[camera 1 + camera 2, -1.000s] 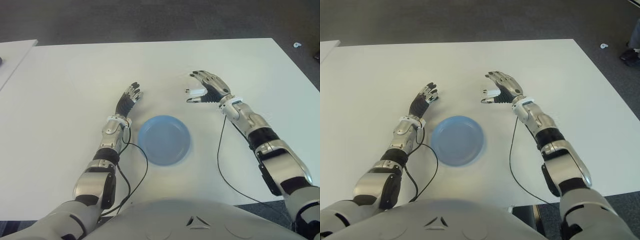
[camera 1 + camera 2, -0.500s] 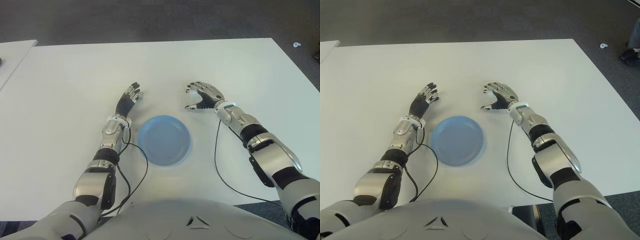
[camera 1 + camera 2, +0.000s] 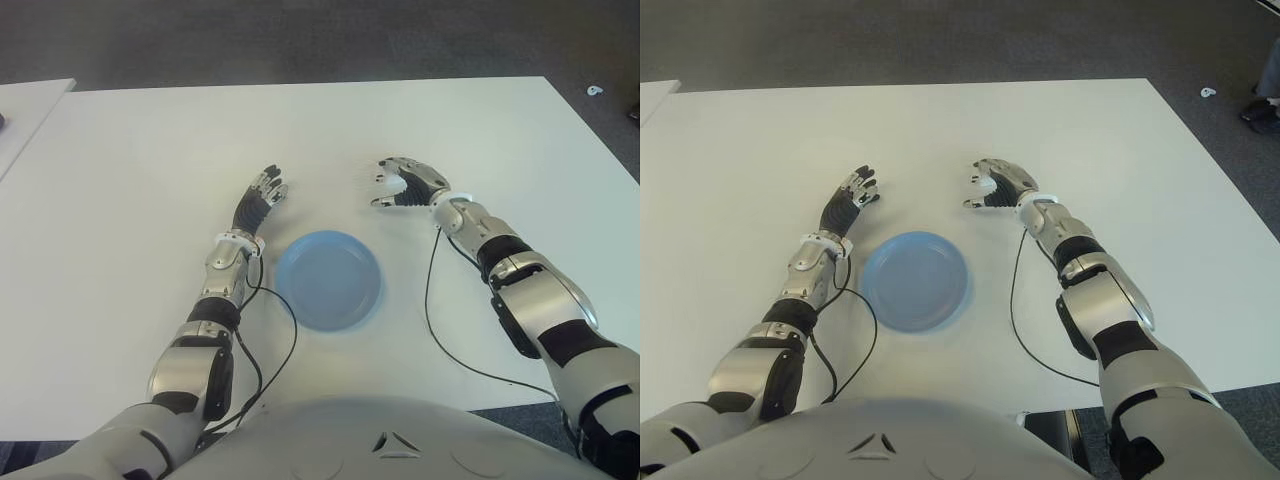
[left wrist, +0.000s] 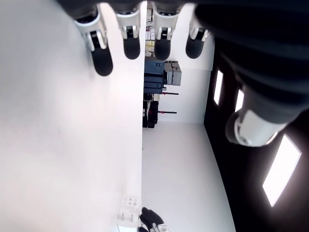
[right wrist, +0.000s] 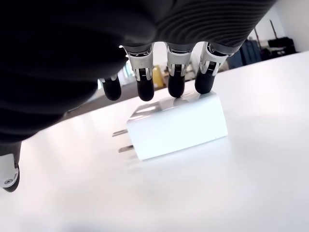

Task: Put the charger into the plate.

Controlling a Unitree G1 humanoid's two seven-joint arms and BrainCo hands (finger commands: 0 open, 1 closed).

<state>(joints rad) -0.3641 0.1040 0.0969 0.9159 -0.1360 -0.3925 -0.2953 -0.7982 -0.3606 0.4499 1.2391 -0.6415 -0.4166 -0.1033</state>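
Note:
A small white charger lies flat on the white table, prongs pointing sideways, just beyond the blue plate, which holds nothing. My right hand is lowered over the charger. Three of its fingertips touch the charger's far upper edge, while the thumb stands apart from it on the near side, so nothing is gripped. From the eye views the hand hides most of the charger. My left hand shows flat, fingers straight, to the left of the plate and a little beyond it.
Thin black cables run from both wrists back toward my body, one on each side of the plate. A second white table stands at the far left. Dark floor lies beyond the table's far edge.
My right hand has come down and inward onto the charger, its fingers still open. The left hand and the plate have stayed still.

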